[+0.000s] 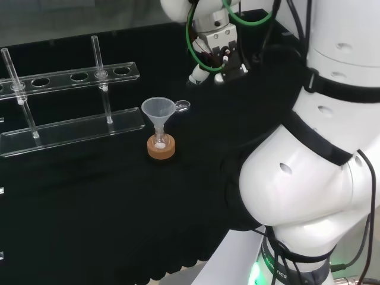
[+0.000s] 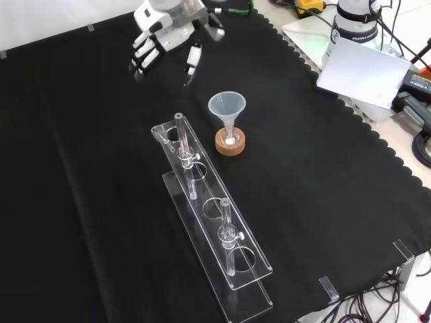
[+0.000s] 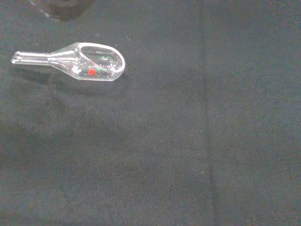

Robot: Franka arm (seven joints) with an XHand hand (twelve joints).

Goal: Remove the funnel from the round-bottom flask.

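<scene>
Black cloth (image 2: 101, 202), clear rack (image 2: 215, 222), funnel (image 2: 227, 108) in flask

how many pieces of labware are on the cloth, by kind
funnel: 1
round-bottom flask on cork ring: 1
clear rack: 1
glass tubes in rack: 2
small glass scoop: 1
total: 6

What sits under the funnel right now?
The funnel stands with its stem in a small clear flask resting on a cork ring. The flask's underside is hidden by the ring.
</scene>
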